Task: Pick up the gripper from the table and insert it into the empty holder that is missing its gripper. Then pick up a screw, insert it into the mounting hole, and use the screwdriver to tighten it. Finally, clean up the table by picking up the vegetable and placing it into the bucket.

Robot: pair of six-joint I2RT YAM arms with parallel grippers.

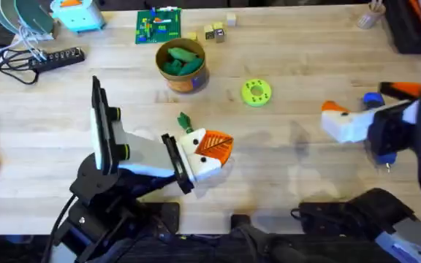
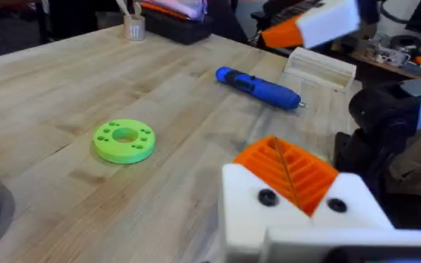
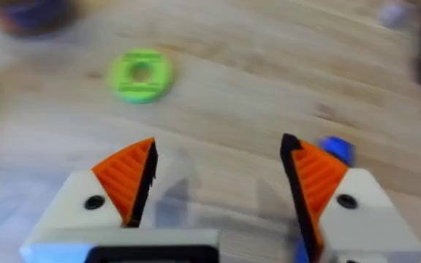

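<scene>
Now, left gripper (image 1: pixel 214 148): low over the front middle of the surface (image 1: pixel 305 51), orange ribbed pads (image 2: pixel 287 169) pressed together, nothing seen between them
Right gripper (image 1: pixel 368 98): over the right side of the surface, fingers spread wide, nothing held
Right gripper, own wrist view (image 3: pixel 218 183): bare wood shows between the two orange pads (image 3: pixel 126 175)
Screwdriver (image 1: pixel 373 100): blue, lying flat on the surface under the right gripper; one blue end (image 3: pixel 335 148) shows just beside one of its fingers
Screwdriver, left wrist view (image 2: pixel 258 85): flat on the wood, metal bit at one end
Vegetable (image 1: pixel 183 120): dark green, slender, on the surface just beside the left gripper, on its far side
Bucket (image 1: pixel 182 67): upright, back centre-left, green toy pieces inside
Green disc (image 1: pixel 256 92): flat on the surface, right of the bucket, apart from it
Holder: cannot tell where
</scene>
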